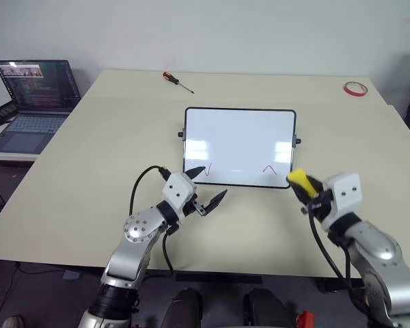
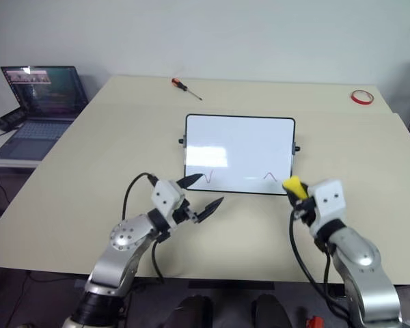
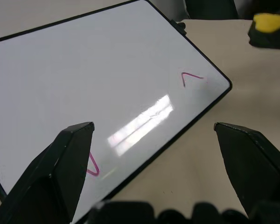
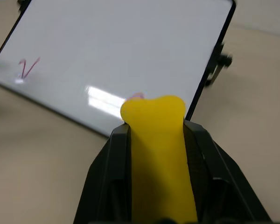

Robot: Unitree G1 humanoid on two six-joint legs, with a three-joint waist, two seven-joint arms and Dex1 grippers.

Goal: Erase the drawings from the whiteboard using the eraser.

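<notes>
The whiteboard [image 1: 239, 137] stands propped up in the middle of the table. Two red drawings sit along its near edge: a "V" [image 1: 203, 171] at the left corner and a caret [image 1: 268, 169] at the right. My left gripper [image 1: 210, 184] hovers open at the near left corner, one finger over the "V", nothing between its fingers [image 3: 74, 149]. My right gripper [image 1: 303, 187] is just off the near right corner, shut on the yellow eraser [image 4: 158, 154], whose tip points at the caret. The eraser [image 3: 270, 22] also shows in the left wrist view.
A red-handled screwdriver [image 1: 178, 82] lies beyond the board at the far left. A red tape ring [image 1: 355, 88] sits at the far right corner. An open laptop [image 1: 37, 96] stands on a side desk to the left. The table's front edge [image 1: 212, 270] runs just below both grippers.
</notes>
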